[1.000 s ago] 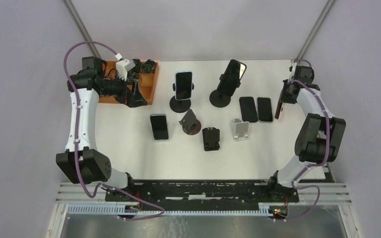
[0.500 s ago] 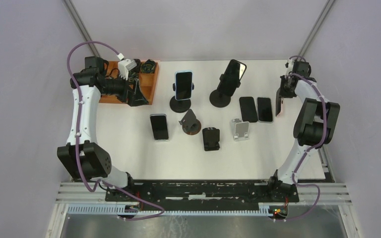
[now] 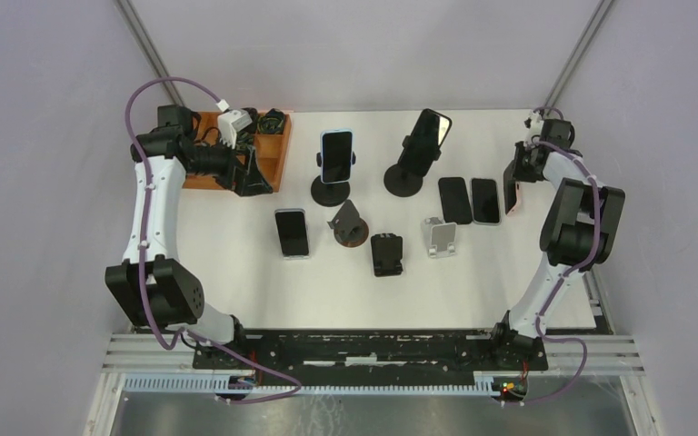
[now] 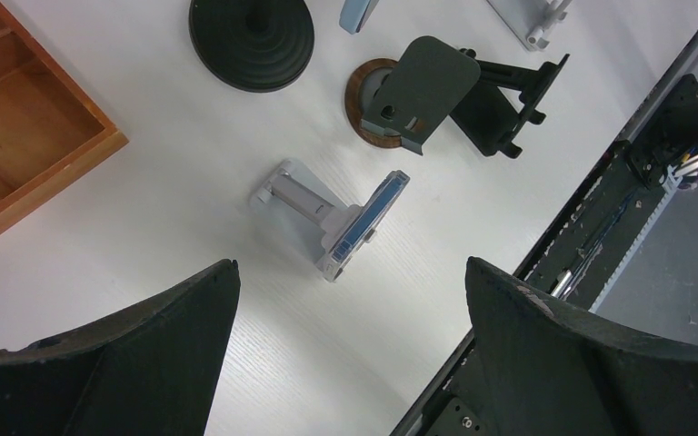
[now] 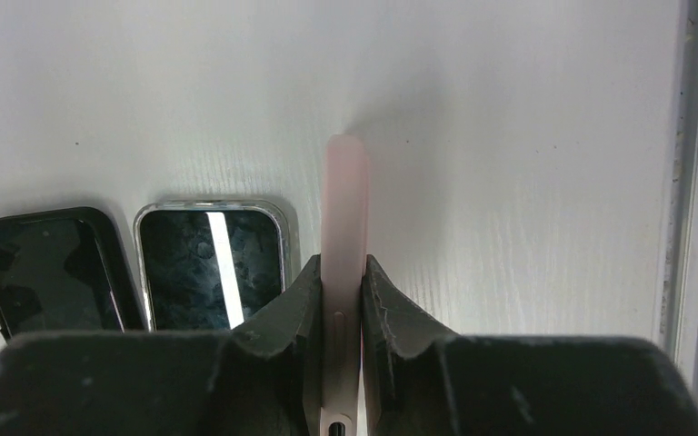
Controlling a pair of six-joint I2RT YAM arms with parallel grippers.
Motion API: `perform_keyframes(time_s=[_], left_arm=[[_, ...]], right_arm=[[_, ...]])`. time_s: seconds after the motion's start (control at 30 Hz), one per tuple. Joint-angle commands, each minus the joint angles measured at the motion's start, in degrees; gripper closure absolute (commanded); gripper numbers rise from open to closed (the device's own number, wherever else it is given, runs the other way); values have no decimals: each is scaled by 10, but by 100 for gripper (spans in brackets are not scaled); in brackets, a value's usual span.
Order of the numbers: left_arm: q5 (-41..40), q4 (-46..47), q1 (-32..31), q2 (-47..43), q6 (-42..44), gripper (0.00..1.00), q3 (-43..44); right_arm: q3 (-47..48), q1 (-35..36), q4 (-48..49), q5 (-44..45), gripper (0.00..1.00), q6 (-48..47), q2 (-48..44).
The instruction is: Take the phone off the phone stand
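1. Pinching from both sides, the right end effector (image 5: 339,277) is closed on a pale pink-cased phone (image 5: 344,200). The phone stands on edge between the fingers, its free end pointing down at the white surface (image 5: 527,136).
2. Over the last second the right arm's elbow has swung toward the far right corner. The phone has crept a little toward the far edge and come more nearly upright. It sits close to the right edge.
3. Just beside it lie a clear-cased phone (image 5: 214,263) and then a black-cased phone (image 5: 50,263), both flat and screen up. The pink phone is apart from both.
4. Whether its lower end already touches the surface, I cannot tell; a soft shadow there suggests it is very near.
5. No stand holds the pink phone. The nearest, a small white empty stand (image 3: 438,236), is well apart toward the middle.
6. At the far left corner the left end effector (image 4: 350,266) has barely moved. It hangs wide open and holds nothing, beside the orange wooden tray (image 3: 277,159).
7. The removal itself looks done, and what seems left is laying the phone down and letting go.
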Motion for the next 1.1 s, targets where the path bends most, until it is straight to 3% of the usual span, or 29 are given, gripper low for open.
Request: perform_keyframes(time_s=[0.0, 0.2, 0.33, 0.43, 0.5, 0.57, 0.63, 0.67, 1.07], left_arm=[[15, 16, 1, 0, 28, 0, -5], [17, 17, 1, 2, 28, 0, -6], [13, 17, 1, -1, 29, 0, -8], [9, 17, 0, -4, 31, 0, -9], [8, 17, 1, -7, 30, 0, -9], [7, 17, 1, -8, 29, 0, -9], [7, 17, 0, -10, 28, 0, -8], [9, 17, 1, -11, 27, 0, -8], [7, 17, 1, -14, 22, 0, -9]], right_arm=[[-46, -2, -45, -89, 100, -2, 31], [-56, -4, -41, -158, 100, -3, 26], [-66, -4, -46, -126, 96, -3, 21], [-56, -4, -63, -38, 87, -4, 23], [-54, -4, -58, 22, 75, 0, 13], [-48, -4, -54, 55, 56, 5, 6], [-45, -4, -52, 67, 31, 6, 3], [-43, -4, -51, 67, 25, 4, 2], [-22, -4, -44, 102, 16, 2, -13]])
